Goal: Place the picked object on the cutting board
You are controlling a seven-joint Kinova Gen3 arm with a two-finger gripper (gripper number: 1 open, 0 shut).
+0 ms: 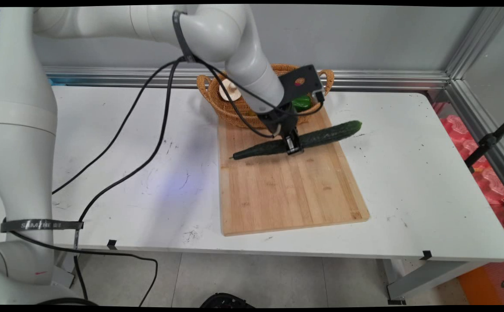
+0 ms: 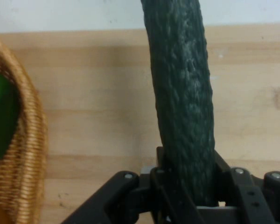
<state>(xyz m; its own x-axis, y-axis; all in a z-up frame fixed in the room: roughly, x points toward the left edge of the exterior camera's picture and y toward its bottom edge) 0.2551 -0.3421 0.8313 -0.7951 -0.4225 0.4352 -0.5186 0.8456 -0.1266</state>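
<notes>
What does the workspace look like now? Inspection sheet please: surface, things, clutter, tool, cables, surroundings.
Surface: white table, scuffed; wooden board on it.
Things: cucumber across the board's far part, one end past its right edge.
Clutter: wicker basket at the board's far end, holding a green pepper and a pale round item.
Tool: tool shut on cucumber near its middle.
Cables: black cables hang from the arm over the table's left.
Surroundings: grey wall, aluminium rail, red items on the right floor.
</notes>
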